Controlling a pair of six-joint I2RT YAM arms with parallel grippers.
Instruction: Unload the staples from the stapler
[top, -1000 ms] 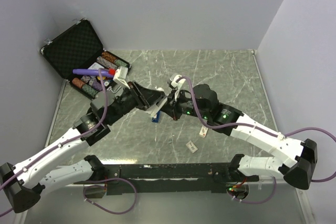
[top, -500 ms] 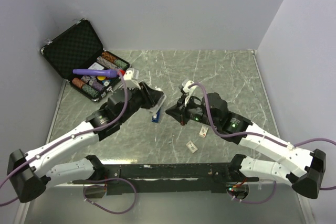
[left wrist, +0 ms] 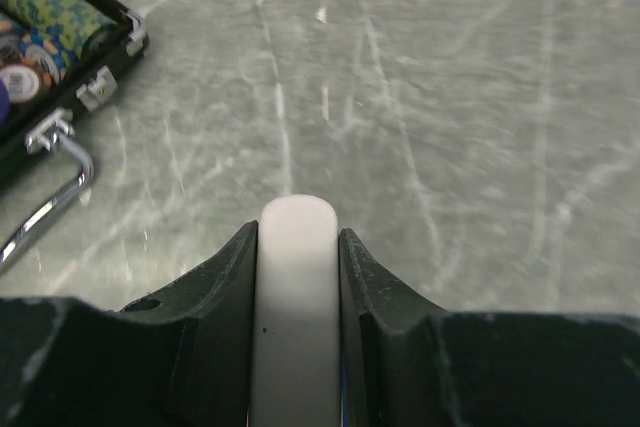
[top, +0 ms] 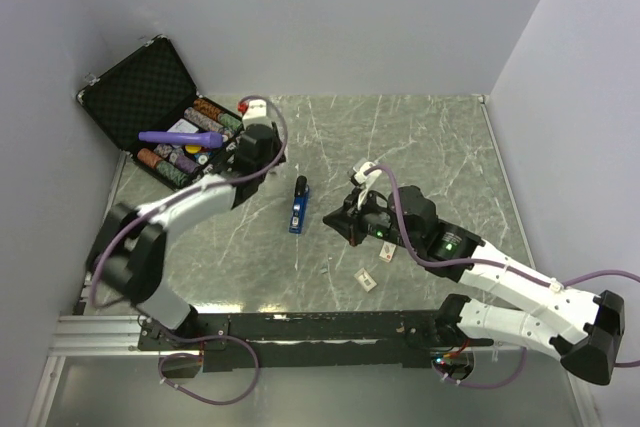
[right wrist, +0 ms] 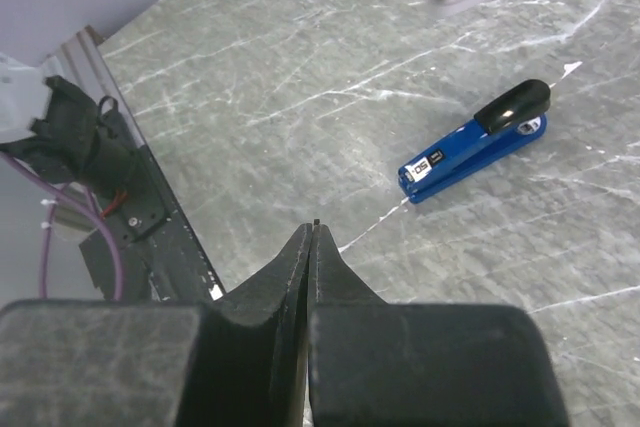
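The blue stapler (top: 297, 205) with a black end lies flat on the marble table, free of both grippers. It also shows in the right wrist view (right wrist: 470, 147). My right gripper (top: 342, 217) is shut a little to the stapler's right, high over the table. In its wrist view (right wrist: 312, 232) the jaws are pressed together, with only a tiny dark speck at the tips. My left gripper (top: 260, 137) is up by the case, well away from the stapler. It is shut (left wrist: 297, 237) on a white oblong bar (left wrist: 297, 287).
An open black case (top: 140, 97) holds poker chips (top: 190, 152) and a purple tube (top: 180, 137) at the back left; its handle shows in the left wrist view (left wrist: 45, 197). Two small white cards (top: 366, 280) lie near the front. A black rail (top: 320, 325) runs along the near edge.
Both grippers have left the stapler. My left arm swung back left toward the case, carrying the white bar. My right gripper drew back to the right. The stapler now lies uncovered.
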